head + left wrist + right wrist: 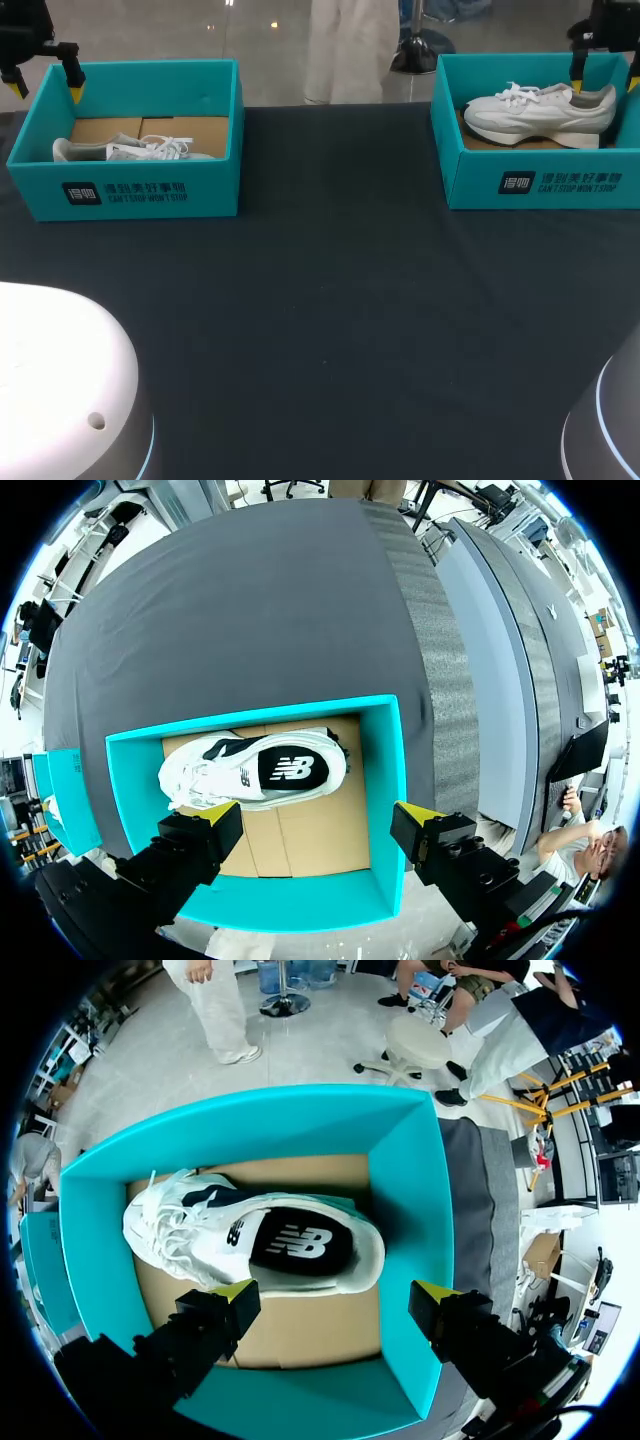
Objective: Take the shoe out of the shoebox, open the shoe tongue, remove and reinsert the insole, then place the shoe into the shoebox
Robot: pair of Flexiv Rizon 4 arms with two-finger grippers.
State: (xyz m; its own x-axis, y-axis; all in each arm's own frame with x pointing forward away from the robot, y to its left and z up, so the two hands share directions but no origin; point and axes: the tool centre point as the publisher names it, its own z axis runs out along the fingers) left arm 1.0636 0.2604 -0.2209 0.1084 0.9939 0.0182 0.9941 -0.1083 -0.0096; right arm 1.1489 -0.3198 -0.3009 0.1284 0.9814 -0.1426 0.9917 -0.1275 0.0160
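Two teal shoeboxes stand at the back of the dark table. The left shoebox (120, 190) holds a white sneaker (130, 150), lying low on the cardboard floor. My left gripper (47, 88) hangs open above that box's far left corner. In the left wrist view the sneaker (255, 770) lies ahead of the open left gripper (315, 820). The right shoebox (540, 180) holds another white sneaker (545, 112). My right gripper (605, 75) hovers open over its heel end. In the right wrist view that sneaker (260, 1240) sits just ahead of the open right gripper (333, 1300), untouched.
The dark tabletop (340, 300) stretches between and in front of the two boxes. My arms' white bases fill the front left corner (60, 380) and the front right corner (610, 430). The box walls (410, 1190) rise around each shoe.
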